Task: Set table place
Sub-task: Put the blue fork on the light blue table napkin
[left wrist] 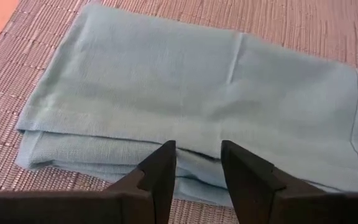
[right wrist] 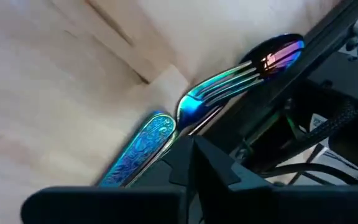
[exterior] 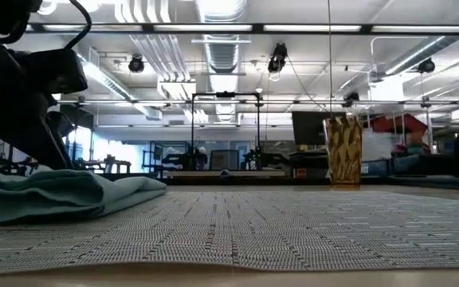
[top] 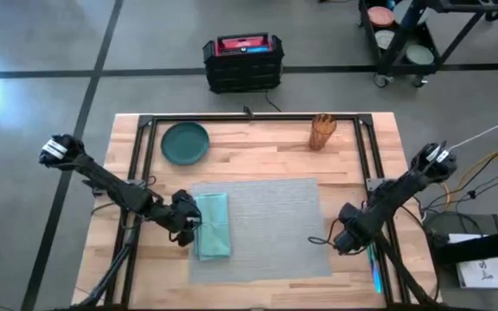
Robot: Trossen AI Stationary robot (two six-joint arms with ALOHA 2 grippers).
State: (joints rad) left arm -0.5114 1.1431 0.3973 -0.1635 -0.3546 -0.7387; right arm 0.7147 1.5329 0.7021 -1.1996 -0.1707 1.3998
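Observation:
The grey woven placemat point(top: 266, 226) lies flat on the wooden table point(top: 353, 164). A folded teal napkin point(top: 213, 225) rests on the placemat's left part point(left wrist: 291, 25). My left gripper point(left wrist: 197, 171) is open at the napkin's left edge point(left wrist: 104, 155), low over the mat, and the stacked fold layers show in the gap between its fingers. My right gripper point(top: 344, 238) is shut just off the placemat's right edge. Beside it, iridescent cutlery lies on the wood along the right rail: a fork point(right wrist: 219, 87), a spoon point(right wrist: 278, 53) and an engraved handle point(right wrist: 142, 146). My left gripper comes at the napkin's layered edge point(left wrist: 194, 163) from above, pointing steeply down, one finger on either side of a stretch of it. I cannot tell whether the fingers touch the cloth. My right gripper's own fingers point(right wrist: 194, 168) hide the cutlery's handle ends, so I cannot tell whether it touches them.
A dark green plate point(top: 185, 142) sits at the far left of the table and a wooden cup point(top: 322, 131) at the far right, both beyond the placemat. Black rails point(top: 366, 155) frame the tabletop. A black crate point(top: 242, 62) stands on the floor behind the table.

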